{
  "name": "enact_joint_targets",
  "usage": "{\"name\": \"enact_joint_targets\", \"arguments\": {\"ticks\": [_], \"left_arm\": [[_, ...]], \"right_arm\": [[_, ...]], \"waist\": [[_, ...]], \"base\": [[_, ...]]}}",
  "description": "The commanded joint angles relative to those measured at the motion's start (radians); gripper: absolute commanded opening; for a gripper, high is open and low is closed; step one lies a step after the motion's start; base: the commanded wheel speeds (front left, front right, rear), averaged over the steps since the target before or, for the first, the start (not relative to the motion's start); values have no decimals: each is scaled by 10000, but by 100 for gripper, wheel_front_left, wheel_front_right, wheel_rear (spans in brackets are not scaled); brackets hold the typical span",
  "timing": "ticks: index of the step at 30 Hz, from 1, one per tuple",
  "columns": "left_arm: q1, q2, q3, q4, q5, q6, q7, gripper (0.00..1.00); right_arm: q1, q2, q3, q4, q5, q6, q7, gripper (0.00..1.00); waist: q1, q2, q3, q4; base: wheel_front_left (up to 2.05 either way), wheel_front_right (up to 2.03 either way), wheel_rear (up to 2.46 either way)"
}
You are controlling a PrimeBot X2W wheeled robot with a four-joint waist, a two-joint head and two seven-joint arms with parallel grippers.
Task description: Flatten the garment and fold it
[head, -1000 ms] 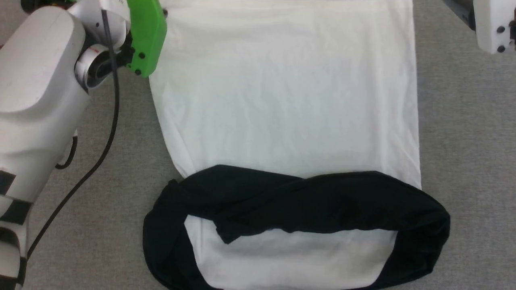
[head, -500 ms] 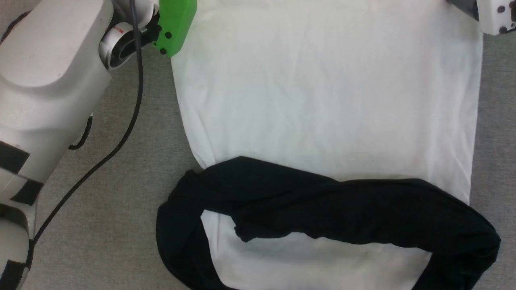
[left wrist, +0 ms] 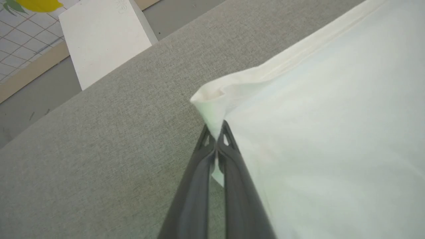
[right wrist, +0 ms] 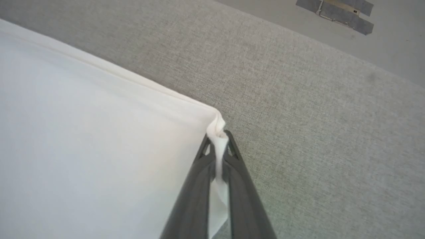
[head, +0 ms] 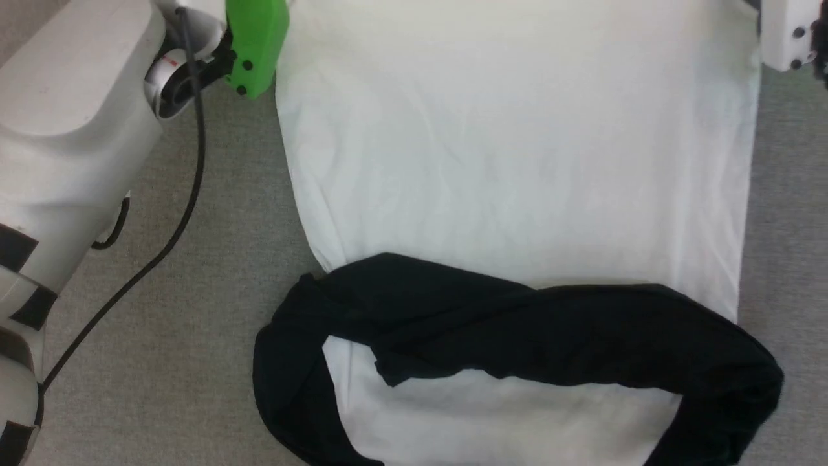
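Observation:
The garment point(head: 517, 162) lies on the grey cloth-covered table with its plain white back up and the hem at the far side. Its black sleeves point(head: 517, 323) are folded across the near part, one over the other. In the left wrist view my left gripper point(left wrist: 216, 131) is shut on the garment's far left hem corner point(left wrist: 212, 99). My right gripper point(right wrist: 217, 137) pinches the far right hem corner point(right wrist: 217, 126), with white cloth caught between its fingers. The print and the neck trim are hidden.
The grey table surface point(head: 194, 291) shows on both sides of the garment. My left forearm point(head: 71, 129) with its green wrist part point(head: 255, 39) and a black cable point(head: 174, 220) hang over the left side. A white block point(left wrist: 103, 36) stands beyond the table's far edge.
The head view has shifted, so the garment sits further right in the picture than a second ago. The left gripper still holds its hem corner, and the right has just closed on its own; the white body looks stretched flatter.

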Motion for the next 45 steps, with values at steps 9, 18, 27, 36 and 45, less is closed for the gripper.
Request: {"name": "enact_joint_targets", "arguments": {"ticks": [9,18,27,36,45], "left_arm": [[526,220,-414,334,-404,0,-970,0],[2154,1005,-911,-750,-424,104,-1970,0],[4922,2666,-1303,-3840,-681,1436,-2463,0],[7773,3853,-1796,-6397,-1071,2859,-2535,0],[9294,3302,-2044,-5932,-815,2731,-2032,0]], "right_arm": [[847,-337,834,-249,295,-19,-2604,0],[2810,-839,1342,-1220,194,-19,-5301,0],[5901,-1572,1203,-3268,46,-19,-6107,0],[9781,-1818,345,-5045,-122,-19,-5544,0],[12054,-1120,-144,-4596,-184,-19,-5297,0]], "waist": [[0,0,-2151,-633],[0,0,-3866,-517],[0,0,-5156,-520],[0,0,-5574,-589],[0,0,-5576,-580]], "base": [[0,0,0],[0,0,0],[0,0,0],[0,0,0],[0,0,0]]}}
